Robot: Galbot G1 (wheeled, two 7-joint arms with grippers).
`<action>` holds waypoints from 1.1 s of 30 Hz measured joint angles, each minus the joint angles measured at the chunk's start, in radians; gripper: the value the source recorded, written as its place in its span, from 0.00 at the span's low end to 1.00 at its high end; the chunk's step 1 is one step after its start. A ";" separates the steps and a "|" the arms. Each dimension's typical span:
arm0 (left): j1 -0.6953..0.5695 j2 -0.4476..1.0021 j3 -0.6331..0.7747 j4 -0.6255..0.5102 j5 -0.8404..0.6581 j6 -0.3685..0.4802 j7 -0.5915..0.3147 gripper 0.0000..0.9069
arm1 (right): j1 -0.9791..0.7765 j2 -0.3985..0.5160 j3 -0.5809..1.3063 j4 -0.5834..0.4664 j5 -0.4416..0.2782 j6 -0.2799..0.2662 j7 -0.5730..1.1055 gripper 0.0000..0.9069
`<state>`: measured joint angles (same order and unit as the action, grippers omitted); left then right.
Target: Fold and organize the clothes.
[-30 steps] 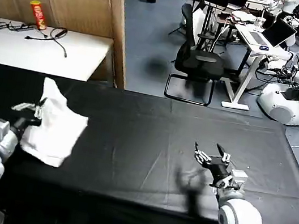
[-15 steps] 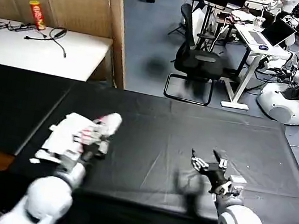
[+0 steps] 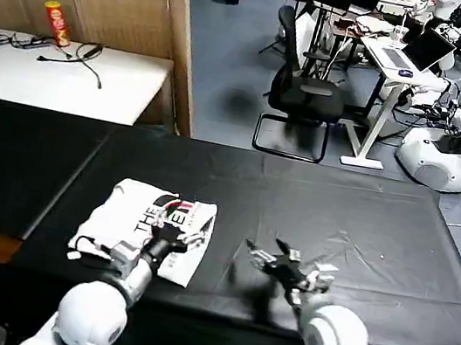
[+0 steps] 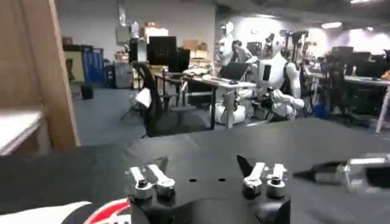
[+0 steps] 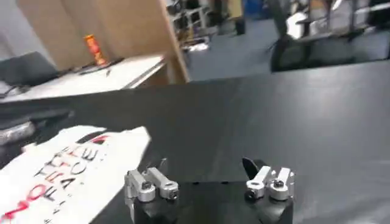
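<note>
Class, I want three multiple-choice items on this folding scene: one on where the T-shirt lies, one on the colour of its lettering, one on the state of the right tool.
1. Where does the T-shirt lie?
A. On the black table cover, toward the robot's left
B. On the office chair
C. On the white side table

2. What colours is its lettering?
A. Blue and green
B. Black and red
C. Yellow only

3. What state is the right tool in?
A. Shut on the shirt
B. Shut on a can
C. Open, holding nothing

Answers: 1 A, the head view shows it on the cover beside the left tool. 2 B, the print shows black and red. 3 C, its fingers stand apart over bare cover.
</note>
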<state>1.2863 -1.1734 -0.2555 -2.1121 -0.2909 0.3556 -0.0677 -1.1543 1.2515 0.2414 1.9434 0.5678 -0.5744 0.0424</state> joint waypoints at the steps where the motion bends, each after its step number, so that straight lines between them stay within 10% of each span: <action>1: 0.007 0.003 -0.007 0.000 0.006 -0.003 0.000 0.97 | 0.018 0.013 -0.024 -0.021 -0.007 0.001 -0.002 0.97; 6: 0.046 0.003 -0.046 -0.002 0.028 -0.017 -0.001 0.97 | 0.093 0.074 -0.113 -0.118 -0.024 0.007 -0.009 0.97; 10: 0.076 0.001 -0.075 -0.002 0.031 -0.022 -0.004 0.97 | 0.148 0.122 -0.158 -0.199 -0.049 0.023 -0.022 0.70; 15: 0.104 0.003 -0.107 -0.007 0.031 -0.034 -0.004 0.97 | 0.179 0.156 -0.177 -0.264 -0.059 0.038 -0.041 0.09; 21: 0.129 -0.011 -0.132 -0.008 0.033 -0.038 -0.004 0.97 | 0.194 0.163 -0.175 -0.286 -0.061 0.043 -0.049 0.03; 31: 0.158 -0.038 -0.163 0.021 0.042 -0.063 -0.004 0.97 | 0.190 0.028 -0.095 -0.234 0.043 0.021 -0.049 0.04; 32: 0.159 -0.041 -0.165 0.025 0.041 -0.064 -0.005 0.97 | 0.188 0.001 -0.084 -0.228 0.055 0.016 -0.052 0.23; 33: 0.160 -0.043 -0.167 0.029 0.041 -0.065 -0.005 0.97 | 0.185 -0.031 -0.075 -0.220 0.069 0.010 -0.055 0.97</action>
<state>1.4464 -1.2167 -0.4225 -2.0832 -0.2500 0.2905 -0.0724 -0.9695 1.2207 0.1659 1.7232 0.6364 -0.5640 -0.0128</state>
